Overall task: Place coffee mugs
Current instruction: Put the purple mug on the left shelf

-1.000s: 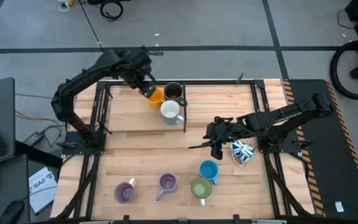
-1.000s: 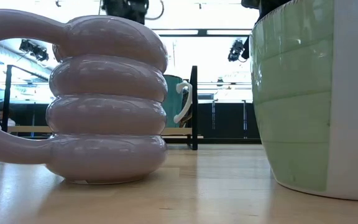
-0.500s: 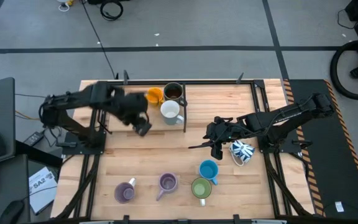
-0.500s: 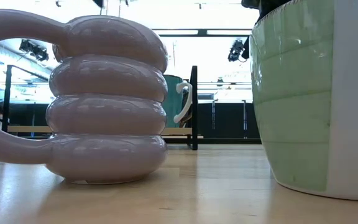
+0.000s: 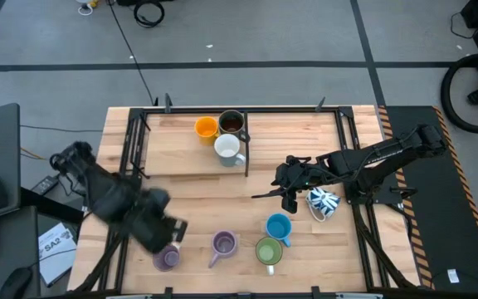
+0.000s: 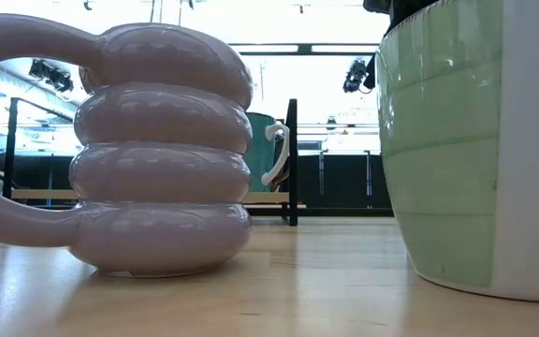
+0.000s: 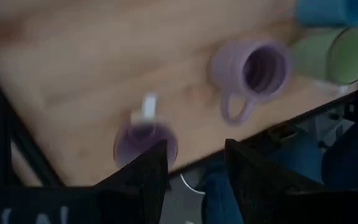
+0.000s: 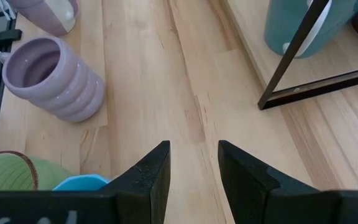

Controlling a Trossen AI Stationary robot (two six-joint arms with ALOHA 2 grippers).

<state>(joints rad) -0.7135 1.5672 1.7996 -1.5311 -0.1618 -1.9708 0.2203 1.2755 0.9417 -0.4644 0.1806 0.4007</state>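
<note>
We see the left claw, fingers spread and empty, still well above the near-left purple mug. Coming down off-centre could tip it. The right claw, also spread, waits beside the patterned mug.

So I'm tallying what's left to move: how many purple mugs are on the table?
2. One purple mug sits near the front edge, right under the left gripper; the ribbed purple mug stands beside it, left of the green mug. None seems hidden.
</note>
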